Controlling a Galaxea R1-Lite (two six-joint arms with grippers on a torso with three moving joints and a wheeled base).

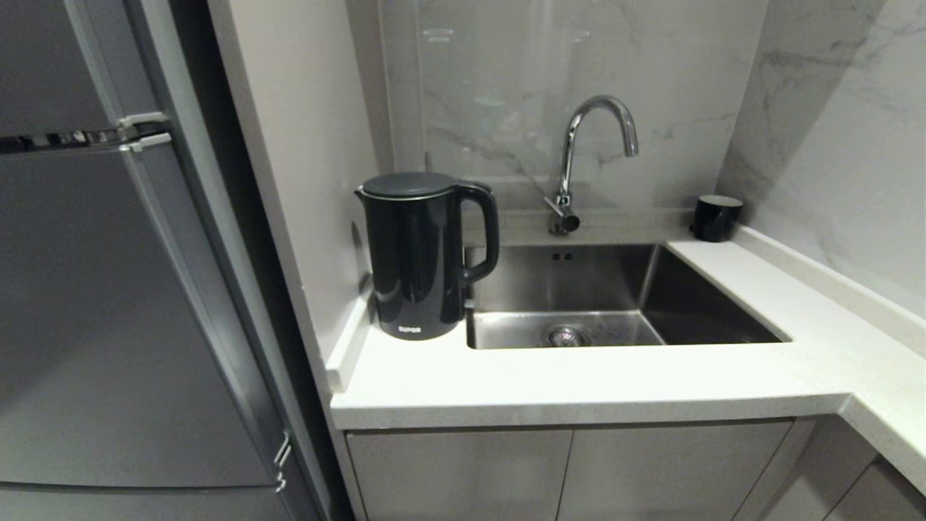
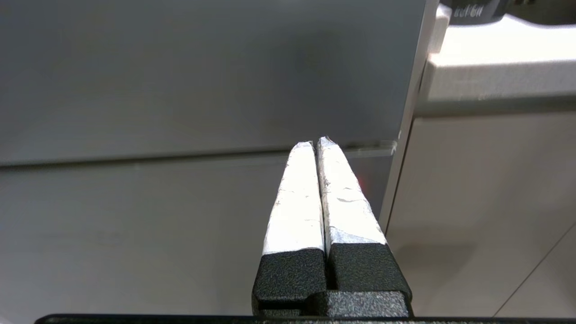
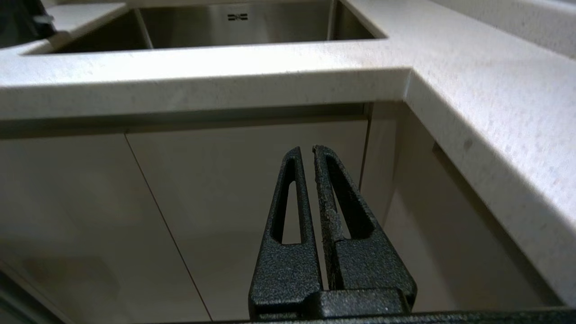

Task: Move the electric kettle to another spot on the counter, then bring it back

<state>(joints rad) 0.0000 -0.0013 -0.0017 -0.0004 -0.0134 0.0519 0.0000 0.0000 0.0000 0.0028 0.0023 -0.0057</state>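
Nearest me, below the desk [image 1: 579, 394] edge and out of my head view, my left gripper [image 2: 316, 144] hangs with its foil-wrapped fingers [image 2: 297, 202] pressed together on nothing before the grey fridge door [image 2: 180, 81], and my right gripper [image 3: 307, 150] is closed and empty before the cabinet doors [image 3: 247, 180]. Farther in, the electric kettle [image 1: 423, 253] stands upright at the desk's left end, just beside the sink [image 1: 579, 289], its handle turned toward the basin. At the back stand the faucet [image 1: 589, 155] and a small black cup [image 1: 716, 217]; from my left wrist only the kettle's base shows, cut off.
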